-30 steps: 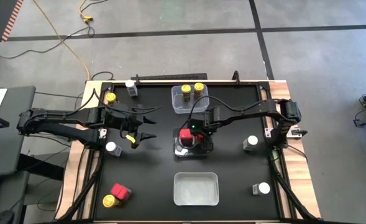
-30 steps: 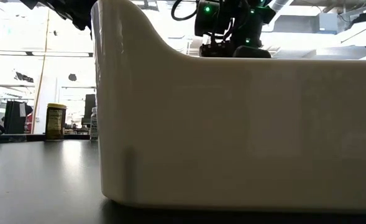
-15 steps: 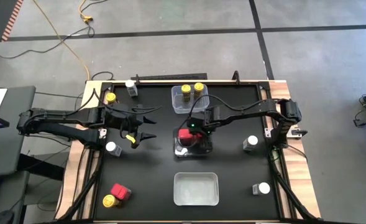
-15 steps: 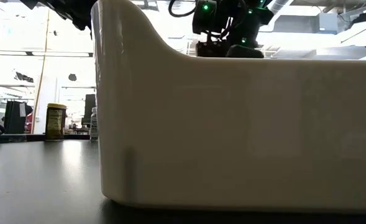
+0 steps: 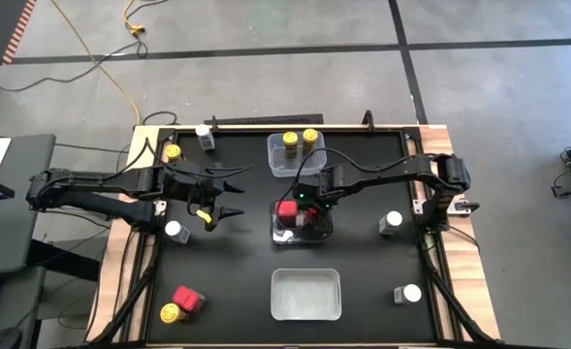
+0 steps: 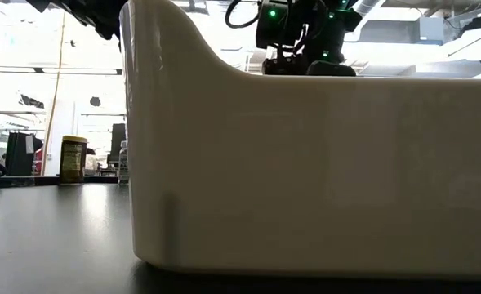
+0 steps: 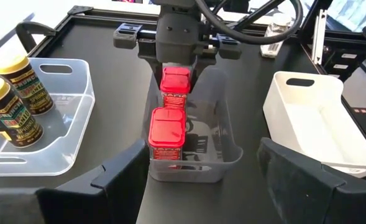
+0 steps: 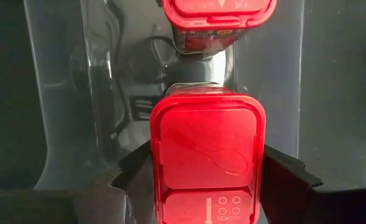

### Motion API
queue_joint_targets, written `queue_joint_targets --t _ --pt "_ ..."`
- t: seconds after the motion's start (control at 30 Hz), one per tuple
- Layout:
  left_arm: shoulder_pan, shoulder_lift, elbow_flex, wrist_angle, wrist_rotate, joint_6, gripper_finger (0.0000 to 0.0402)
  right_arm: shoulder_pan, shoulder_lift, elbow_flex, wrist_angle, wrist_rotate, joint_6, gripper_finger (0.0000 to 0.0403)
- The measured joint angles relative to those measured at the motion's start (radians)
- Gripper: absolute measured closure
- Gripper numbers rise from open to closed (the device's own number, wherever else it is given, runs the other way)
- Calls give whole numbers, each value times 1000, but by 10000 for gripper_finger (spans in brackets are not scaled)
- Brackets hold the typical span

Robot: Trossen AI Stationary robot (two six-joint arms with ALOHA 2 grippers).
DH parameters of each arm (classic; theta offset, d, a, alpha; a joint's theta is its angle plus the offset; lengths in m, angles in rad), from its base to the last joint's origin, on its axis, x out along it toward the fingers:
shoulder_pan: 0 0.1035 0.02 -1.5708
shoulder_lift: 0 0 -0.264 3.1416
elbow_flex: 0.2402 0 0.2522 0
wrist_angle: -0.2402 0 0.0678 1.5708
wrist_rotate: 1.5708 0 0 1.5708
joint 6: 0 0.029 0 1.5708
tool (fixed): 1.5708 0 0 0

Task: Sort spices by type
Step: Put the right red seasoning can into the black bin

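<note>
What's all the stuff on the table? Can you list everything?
Table: one, black.
Clear tubs: two; far centre and middle.
White tub: one; near centre.
Yellow-capped jars: four; two in the far tub, two on the left.
Red tins: three; two at the middle tub, one near-left.
White-capped jars: four; two left, two right.
Left gripper: open, empty, left of the middle.
Right gripper: over the middle tub, holding a red tin.

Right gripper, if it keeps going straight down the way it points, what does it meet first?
Probably the floor of the clear middle tub. The right gripper holds a red tin above it, beside another red tin.
</note>
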Motion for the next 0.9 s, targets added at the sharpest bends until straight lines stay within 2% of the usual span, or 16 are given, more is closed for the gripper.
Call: queue_joint_targets --t 0.9 --pt "0 0 0 0 0 -1 116 0 0 0 27 0 2 153"
